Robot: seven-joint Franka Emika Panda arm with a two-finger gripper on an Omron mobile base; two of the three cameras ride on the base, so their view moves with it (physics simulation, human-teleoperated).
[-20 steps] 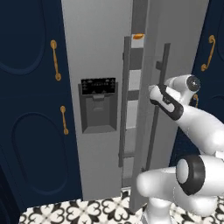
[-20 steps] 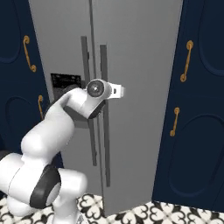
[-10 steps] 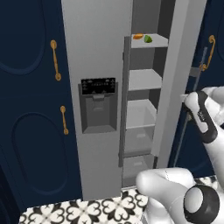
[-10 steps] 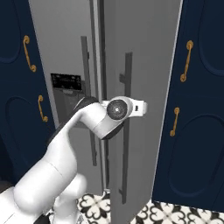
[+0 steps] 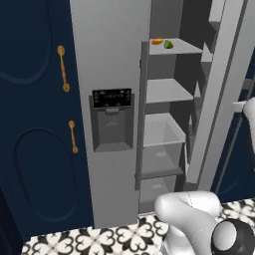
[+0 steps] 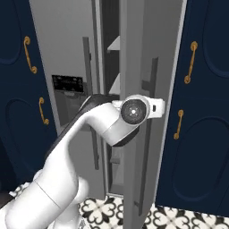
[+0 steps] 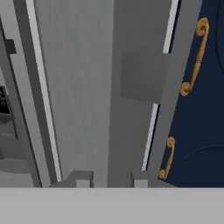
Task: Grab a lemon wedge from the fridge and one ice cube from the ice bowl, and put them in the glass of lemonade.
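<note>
Standing tall between navy cabinets with brass handles, the grey two-door fridge has its right door swung partly open, so the left base view looks into the compartment. Its left door is shut and carries a black control panel above a dispenser recess, with a long dark-grey vertical handle along its inner edge. Inside, pale grey shelves step down to a clear drawer. On the top shelf, side by side near the front, lie a small orange piece and a small green piece; what fruit they are is too small to tell.

From the right base view the white arm rises at the lower left, bends at a dark joint and reaches level across the front of the open door, its round wrist just beside that door's dark handle. In the hand view the gripper faces the grey door; its two finger tips rise at the bottom with a wide gap between them. The jaws stand open, and whether they pinch the handle cannot be made out.
</note>
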